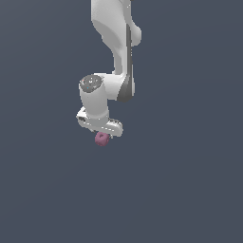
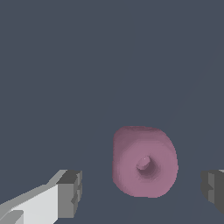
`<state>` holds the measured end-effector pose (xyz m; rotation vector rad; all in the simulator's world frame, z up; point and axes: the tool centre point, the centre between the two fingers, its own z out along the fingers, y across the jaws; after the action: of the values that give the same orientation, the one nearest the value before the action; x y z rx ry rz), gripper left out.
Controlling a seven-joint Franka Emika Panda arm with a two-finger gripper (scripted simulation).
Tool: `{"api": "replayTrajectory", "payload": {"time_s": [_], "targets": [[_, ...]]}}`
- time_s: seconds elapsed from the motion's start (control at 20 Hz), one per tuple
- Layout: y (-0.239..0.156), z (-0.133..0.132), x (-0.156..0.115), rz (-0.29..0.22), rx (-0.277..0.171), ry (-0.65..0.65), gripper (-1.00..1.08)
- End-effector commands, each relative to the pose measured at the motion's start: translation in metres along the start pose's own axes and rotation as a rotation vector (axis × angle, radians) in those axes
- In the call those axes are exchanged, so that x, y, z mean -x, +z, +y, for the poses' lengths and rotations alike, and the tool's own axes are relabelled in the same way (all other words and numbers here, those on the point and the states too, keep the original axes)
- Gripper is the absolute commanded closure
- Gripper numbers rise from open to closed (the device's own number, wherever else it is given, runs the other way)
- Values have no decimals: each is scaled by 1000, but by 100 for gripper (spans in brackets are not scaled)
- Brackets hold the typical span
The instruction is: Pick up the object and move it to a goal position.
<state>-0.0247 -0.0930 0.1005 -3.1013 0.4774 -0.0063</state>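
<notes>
The object (image 1: 102,138) is a small dull pink-maroon lump just below my white gripper (image 1: 102,132) in the exterior view. In the wrist view the object (image 2: 144,162) shows its dimple toward the camera and lies between my two fingers, with a gap on each side. One fingertip (image 2: 70,192) is on one side and the other fingertip (image 2: 213,189) is at the frame's edge. My gripper (image 2: 142,191) is open and holds nothing.
A plain dark grey-blue surface (image 1: 180,190) fills both views. The white arm (image 1: 118,42) rises above the gripper to the top of the exterior view. No other objects show.
</notes>
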Motion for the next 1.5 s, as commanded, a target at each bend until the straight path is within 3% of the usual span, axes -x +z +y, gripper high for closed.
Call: {"api": "replayTrajectory", "payload": {"time_s": [0.0,0.4,1.1,1.15,1.45], "targets": [[8,9,3,-2,3,24,-92],[15,12,4,-4,4,29,-92],[61,13,4,-3,4,34,-92],[61,13,4,-3,4,34,108],[61,13,4,-3,4,34,108]]}}
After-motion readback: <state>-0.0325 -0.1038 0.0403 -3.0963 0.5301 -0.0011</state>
